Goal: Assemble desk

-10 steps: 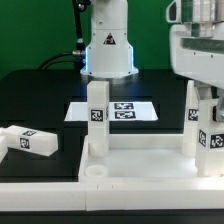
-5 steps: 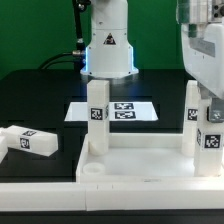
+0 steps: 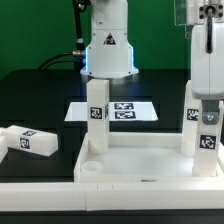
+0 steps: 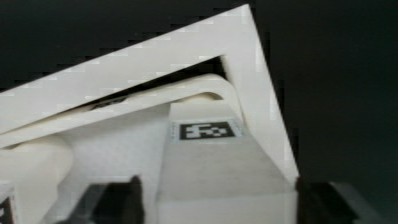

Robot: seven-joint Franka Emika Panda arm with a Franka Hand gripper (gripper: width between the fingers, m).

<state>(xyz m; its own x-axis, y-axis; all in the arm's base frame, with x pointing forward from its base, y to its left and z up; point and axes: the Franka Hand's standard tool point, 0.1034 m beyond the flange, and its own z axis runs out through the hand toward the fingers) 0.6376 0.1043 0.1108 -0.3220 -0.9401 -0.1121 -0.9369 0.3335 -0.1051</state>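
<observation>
Desk's looking roughly three-quarters done. The desk top (image 3: 140, 180) is lying flat on the worktop (image 3: 40, 95), with two rear legs (image 3: 97, 120) standing in its far sockets. The gripper (image 3: 206, 104) is sitting over the third leg (image 3: 208, 140) at the near corner on the exterior view's right. Its fingers (image 4: 111, 200) are flanking that leg, but I can't tell if they're actually squeezing. The last leg (image 3: 28, 141) is lying loose beside the top, and one near socket (image 3: 92, 171) is sitting empty.

My gripper (image 3: 206, 108): upper body cut off by the exterior view's top edge. My fingers (image 4: 116, 203): cropped, blurred; on either side of the leg (image 4: 222, 160). Marker board (image 3: 132, 112): partly behind rear leg (image 3: 97, 115).
</observation>
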